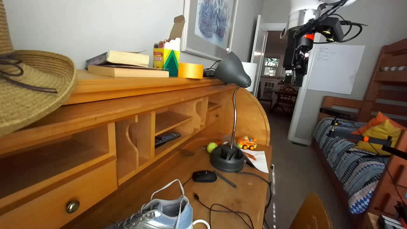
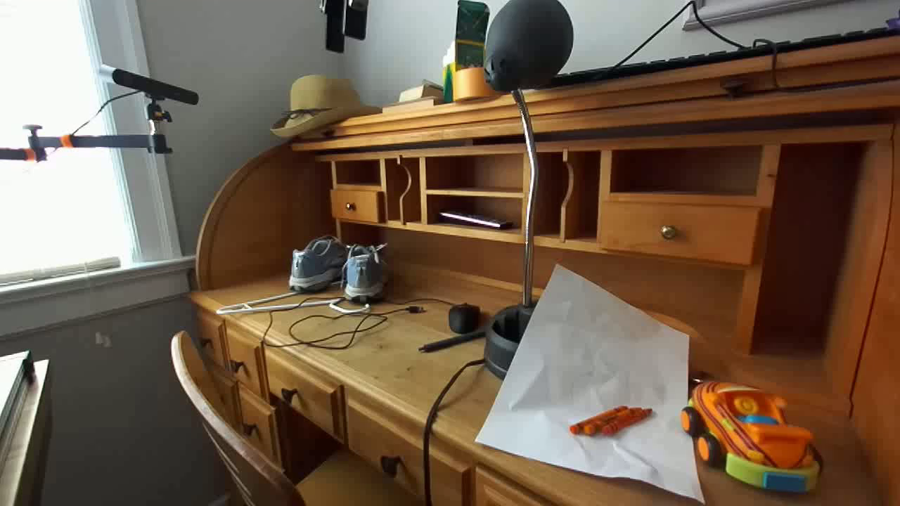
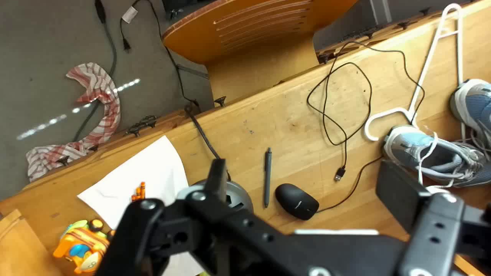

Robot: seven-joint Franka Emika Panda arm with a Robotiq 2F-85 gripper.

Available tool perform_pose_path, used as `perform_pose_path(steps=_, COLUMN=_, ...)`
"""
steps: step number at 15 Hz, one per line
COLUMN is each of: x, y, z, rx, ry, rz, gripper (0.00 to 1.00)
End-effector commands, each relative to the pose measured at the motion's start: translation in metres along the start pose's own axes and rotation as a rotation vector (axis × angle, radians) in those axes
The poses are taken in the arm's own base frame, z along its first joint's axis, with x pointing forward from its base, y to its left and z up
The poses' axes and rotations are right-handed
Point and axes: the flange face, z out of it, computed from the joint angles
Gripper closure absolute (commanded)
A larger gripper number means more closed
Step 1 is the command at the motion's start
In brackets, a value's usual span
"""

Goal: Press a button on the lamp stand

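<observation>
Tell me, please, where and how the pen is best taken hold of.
I'd likely grip the pen just off its middle, toward the end farther from the mouse, coming from straight above and closing across its narrow width: it lies flat on the desk, and the mouse sits close beside its other half.

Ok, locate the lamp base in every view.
In an exterior view: lamp base, low, near center; mouse to its left.
In an exterior view: lamp base, below center; mouse to its left.
Wrist view: lamp base, below center, partly behind gripper; mouse to its right.
Shared landmark: the mouse.
</observation>
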Motion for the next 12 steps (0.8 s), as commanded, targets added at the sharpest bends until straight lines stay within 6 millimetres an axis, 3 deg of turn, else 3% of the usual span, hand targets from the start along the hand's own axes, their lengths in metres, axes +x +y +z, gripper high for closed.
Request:
perform_pose_path(steps=1, x=0.0, y=0.0, z=-0.001, rx=0.0, ry=-0.001, rz=0.0, gripper=0.0)
perform_pose_path(steps=3, x=0.0, y=0.0, z=-0.001, rx=0.0, ry=-0.001, rz=0.0, gripper=0.0)
perform_pose_path(steps=6, x=0.007, y=0.018, z=-0.001, rx=-0.03, ry=0.076, rz=0.017, gripper=0.0)
perform_pose_path(steps=7, x=0.008, y=0.027, z=-0.001, rx=-0.068, ry=0.108, rz=0.014, gripper=0.0)
perform_pose_path(steps=8, x=-0.008, y=0.042, z=-0.001, rx=-0.076, ry=0.119, rz=0.018, gripper=0.0)
perform_pose_path(steps=12, x=-0.005, y=0.084, z=0.004, rx=-0.124, ry=0.176, rz=0.007, gripper=0.0)
